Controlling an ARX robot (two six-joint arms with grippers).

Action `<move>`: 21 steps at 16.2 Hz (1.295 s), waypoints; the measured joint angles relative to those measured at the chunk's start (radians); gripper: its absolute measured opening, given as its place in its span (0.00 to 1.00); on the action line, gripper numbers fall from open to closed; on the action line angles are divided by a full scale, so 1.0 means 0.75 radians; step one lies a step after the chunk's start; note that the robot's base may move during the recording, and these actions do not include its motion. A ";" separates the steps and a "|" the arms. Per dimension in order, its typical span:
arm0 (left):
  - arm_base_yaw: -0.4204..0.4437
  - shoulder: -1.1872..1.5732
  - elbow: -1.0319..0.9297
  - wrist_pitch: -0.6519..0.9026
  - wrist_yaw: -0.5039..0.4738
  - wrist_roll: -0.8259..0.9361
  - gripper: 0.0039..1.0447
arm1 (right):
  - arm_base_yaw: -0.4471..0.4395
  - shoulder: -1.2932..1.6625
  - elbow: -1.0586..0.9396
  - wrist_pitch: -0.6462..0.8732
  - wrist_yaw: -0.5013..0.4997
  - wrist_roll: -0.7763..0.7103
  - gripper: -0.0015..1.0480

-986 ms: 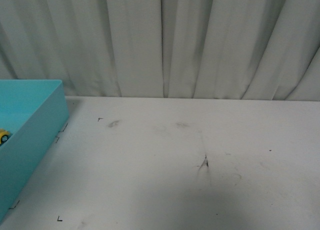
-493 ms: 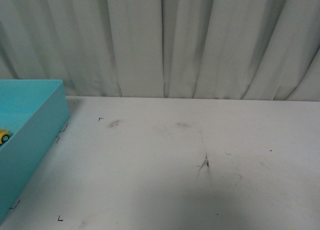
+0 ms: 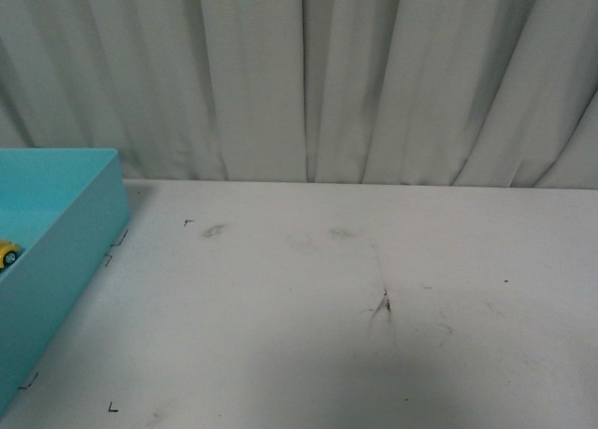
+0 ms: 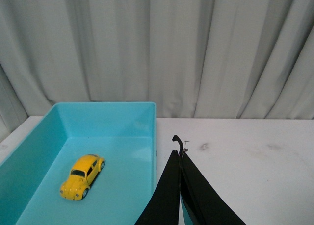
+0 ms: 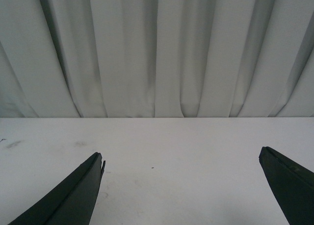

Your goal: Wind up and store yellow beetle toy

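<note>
left wrist view, lower left: yellow beetle toy (image 4: 82, 176) stays unmoved in teal bin (image 4: 147, 112), stored; left gripper (image 4: 179, 154) clenched empty, right gripper (image 5: 181, 178) spread.

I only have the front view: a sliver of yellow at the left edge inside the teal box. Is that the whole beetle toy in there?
Observer: Yes. In the left wrist view the yellow beetle toy sits upright on its wheels on the floor of the teal box, clear of the walls.
Operator: Is the left tool holding anything?
Observer: No. The left tool is shut with nothing between its fingers, beside the box's wall.
Operator: And the right one?
Observer: The right tool is open wide over the bare white table, holding nothing.
</note>
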 joint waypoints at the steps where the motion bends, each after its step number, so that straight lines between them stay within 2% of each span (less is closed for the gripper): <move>1: 0.000 -0.034 0.000 -0.021 0.001 0.000 0.01 | 0.000 0.000 0.000 -0.001 0.000 0.000 0.94; 5: 0.000 -0.114 0.000 -0.099 0.001 -0.001 0.01 | 0.000 0.000 0.000 -0.001 0.000 0.000 0.94; 7: 0.000 -0.290 0.001 -0.345 0.002 0.000 0.01 | 0.000 0.000 0.000 -0.001 0.001 0.001 0.94; 12: -0.002 -0.334 0.001 -0.333 0.000 0.000 0.01 | 0.000 0.000 0.000 -0.001 0.000 0.000 0.94; 13: -0.002 -0.334 0.001 -0.332 0.001 -0.001 0.05 | 0.000 0.000 0.000 -0.001 0.000 0.000 0.94; 16: -0.002 -0.334 0.001 -0.332 0.001 -0.001 0.45 | 0.000 0.000 0.000 -0.001 0.000 0.000 0.94; 18: -0.002 -0.334 0.001 -0.332 0.001 -0.001 0.68 | 0.000 0.000 0.000 -0.001 0.000 0.000 0.94; 21: -0.002 -0.334 0.001 -0.332 0.001 -0.001 0.95 | 0.000 0.000 0.000 -0.001 0.000 0.000 0.94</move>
